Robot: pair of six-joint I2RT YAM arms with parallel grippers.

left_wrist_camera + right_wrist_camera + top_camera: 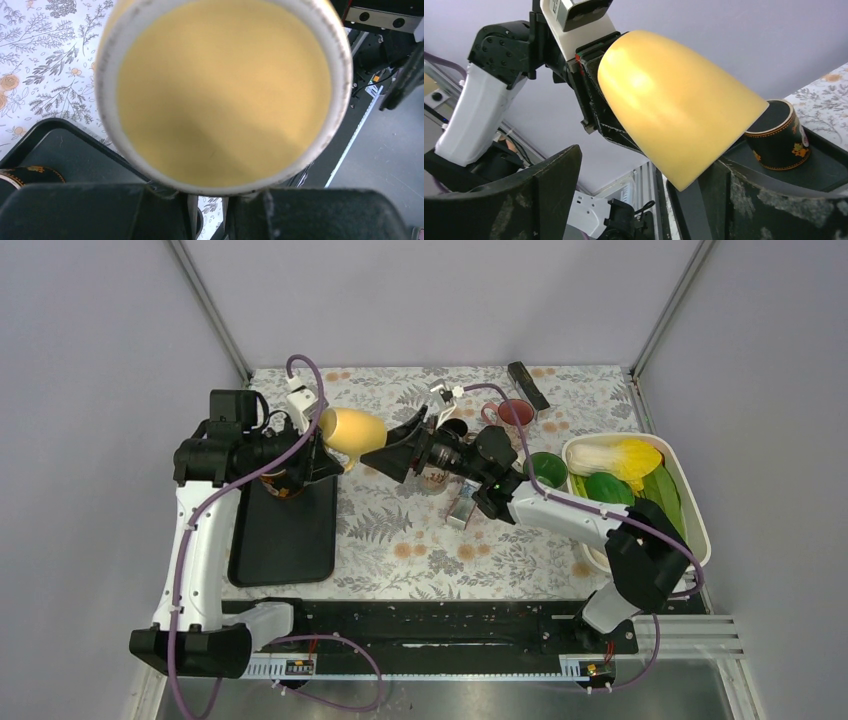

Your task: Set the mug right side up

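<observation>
The yellow mug [352, 430] hangs in the air on its side, above the far right corner of the black tray [285, 535]. My left gripper [322, 445] is shut on it at its rounded end; what the jaws pinch is hidden. In the left wrist view a round yellow face ringed in white [222, 90] fills the frame above the nearly closed gripper [207, 192]. My right gripper [385, 457] is open just right of the mug. In the right wrist view the mug [674, 105] hangs over the gap in the right gripper [644, 170], untouched by the fingers.
A black patterned cup [285, 485] stands on the tray; it also shows in the right wrist view [779, 135]. A white basket [690, 495] of vegetables stands at the right. A green bowl [547, 468], a red cup [515, 412], a black bar [528, 385] and a small box [460, 512] lie nearby.
</observation>
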